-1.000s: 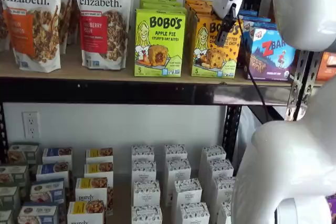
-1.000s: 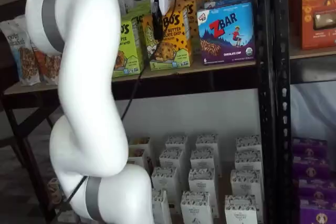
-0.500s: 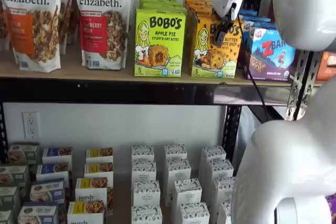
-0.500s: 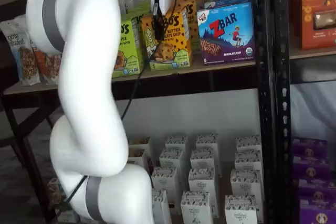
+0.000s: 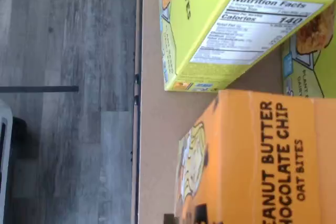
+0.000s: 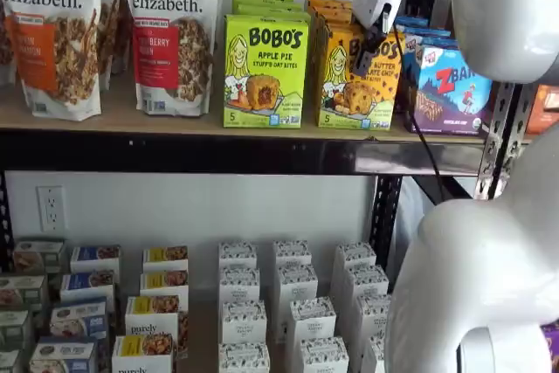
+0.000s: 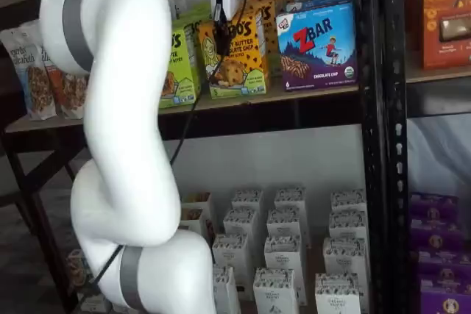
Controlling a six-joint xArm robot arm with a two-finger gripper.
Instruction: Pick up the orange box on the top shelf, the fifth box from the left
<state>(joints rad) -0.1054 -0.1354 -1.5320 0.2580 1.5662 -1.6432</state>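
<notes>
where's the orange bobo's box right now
In both shelf views the orange box stands on the top shelf, between the lime-green Bobo's box and the blue ZBar box.

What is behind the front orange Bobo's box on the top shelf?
More matching orange boxes line up behind the orange box on the top shelf; only parts of them show, so their count is unclear.
</notes>
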